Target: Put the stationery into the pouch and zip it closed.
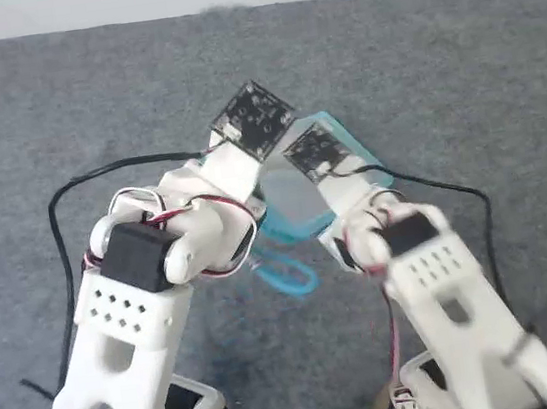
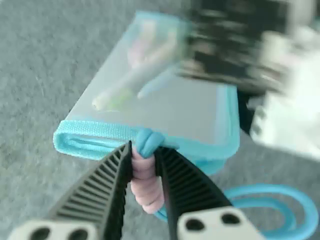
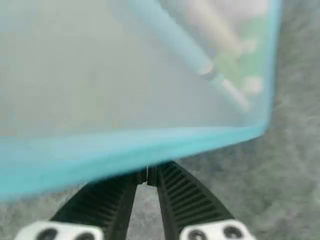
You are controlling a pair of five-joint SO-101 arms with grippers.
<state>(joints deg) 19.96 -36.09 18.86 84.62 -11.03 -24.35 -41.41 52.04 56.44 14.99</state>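
Nearest to the high camera, the left arm and the right arm are rising from the near edge and leaning towards each other over the grey carpet. Between their wrists the pouch is lying, translucent with a turquoise border. A turquoise loop is trailing from the pouch towards the near side, and a black cable is hanging on the left.

From the left wrist, the left gripper is clenching a pink pull tab at the zipper edge of the pouch. Both dark ribbed jaws are pressing on the tab from its two sides. Stationery is showing through the pouch wall as pale pen-like shapes. The other arm is standing blurred over the far right corner of the pouch.

From the right wrist, the right gripper is pinching the turquoise border of the pouch, with its jaws almost meeting. A blue pen and a green-and-white one are lying inside.
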